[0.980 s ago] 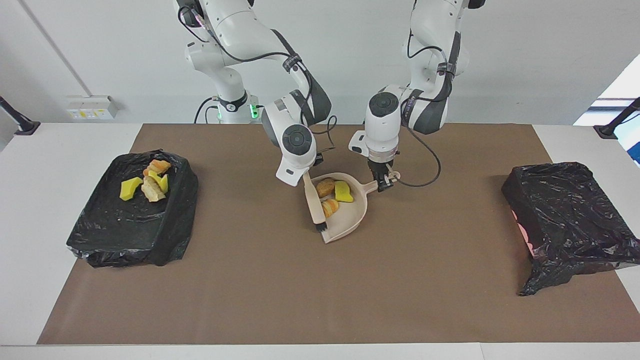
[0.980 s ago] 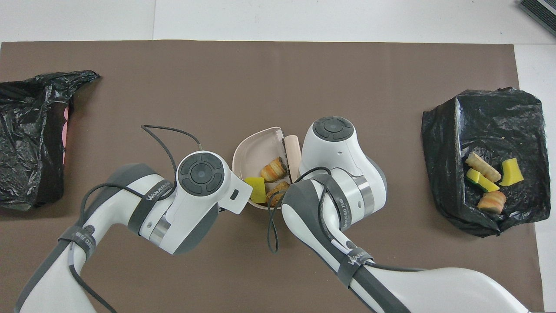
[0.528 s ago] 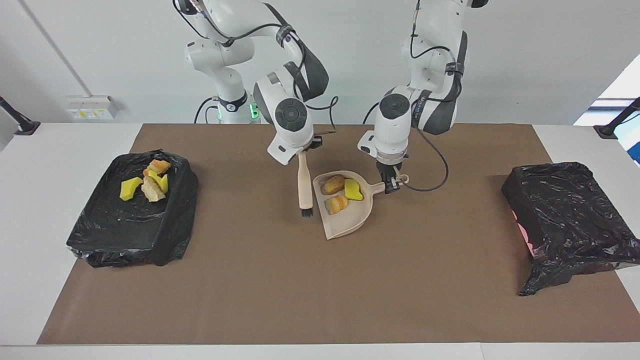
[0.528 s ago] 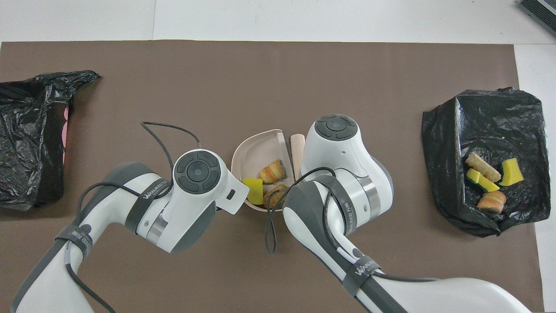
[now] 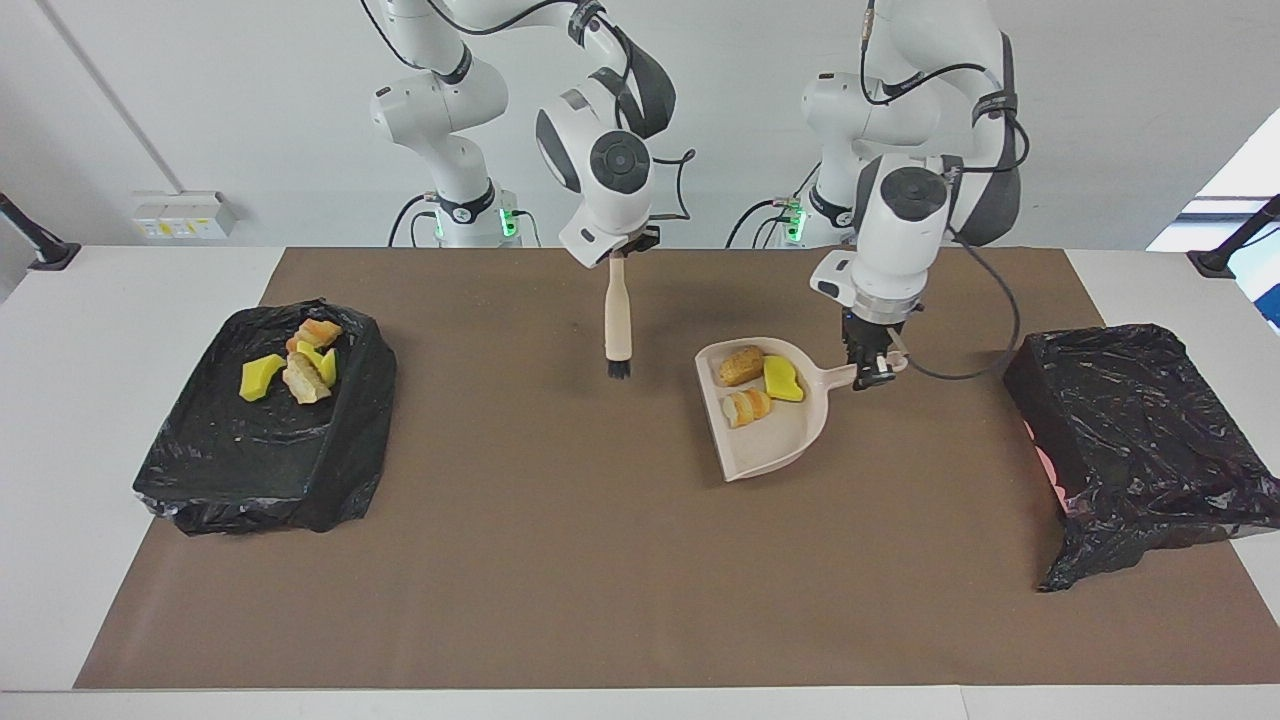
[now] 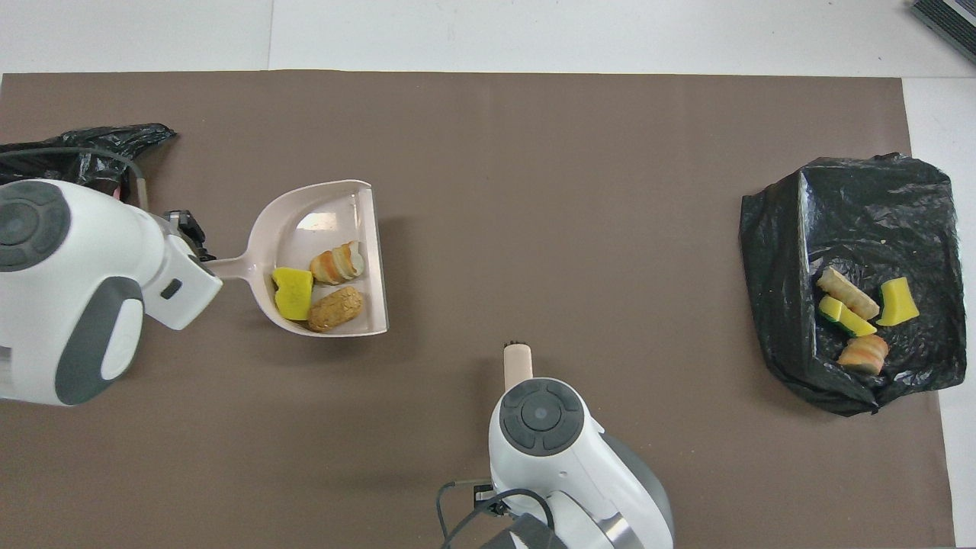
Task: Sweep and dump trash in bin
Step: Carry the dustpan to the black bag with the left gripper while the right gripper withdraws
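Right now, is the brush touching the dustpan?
No: in the facing view the brush hangs from the right gripper over bare mat, well apart from the dustpan that the left gripper holds.

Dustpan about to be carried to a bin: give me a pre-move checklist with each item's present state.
1. Left gripper shut on the dustpan handle: ok.
2. Three scraps inside the dustpan, none on the lip: ok.
3. Dustpan level enough to keep them in: ok.
4. Brush held by the right gripper, apart from the dustpan: ok.
5. Black-lined bin at the left arm's end open on top: cannot tell.
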Robot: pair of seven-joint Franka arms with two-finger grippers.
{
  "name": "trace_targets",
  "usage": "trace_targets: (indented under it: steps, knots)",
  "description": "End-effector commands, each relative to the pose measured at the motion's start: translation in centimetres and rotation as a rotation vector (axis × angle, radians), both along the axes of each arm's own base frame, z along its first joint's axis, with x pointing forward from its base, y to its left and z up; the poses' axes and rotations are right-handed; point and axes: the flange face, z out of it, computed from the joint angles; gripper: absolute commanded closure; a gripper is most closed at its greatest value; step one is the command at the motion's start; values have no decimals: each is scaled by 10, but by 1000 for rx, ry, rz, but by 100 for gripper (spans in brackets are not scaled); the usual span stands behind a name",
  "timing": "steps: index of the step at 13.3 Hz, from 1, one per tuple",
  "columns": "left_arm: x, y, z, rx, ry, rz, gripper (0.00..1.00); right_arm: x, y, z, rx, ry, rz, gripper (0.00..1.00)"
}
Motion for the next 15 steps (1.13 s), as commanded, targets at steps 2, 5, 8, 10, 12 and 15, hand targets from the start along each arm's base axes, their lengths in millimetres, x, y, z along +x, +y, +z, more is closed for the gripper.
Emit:
trace_targets:
  steps: [2,5,8,10,12,15]
  knots:
    - [14,91,33,-51,-2,-3,100,-25,-10,-19,3,-1,-56,100]
    - [20,183,46,-76,-1,42,100,-41,4,-41,27,-20,-111,100]
    - [21,277,69,-58,-19,120,100,-45,6,-46,22,-18,-106,100]
    - [26,326,75,-43,-27,148,100,-47,6,-59,3,1,-104,100]
    - [19,363,65,-61,-2,185,100,-47,5,-60,5,5,-96,67]
    - [18,413,82,-3,-37,165,100,-45,8,-61,7,2,-98,26]
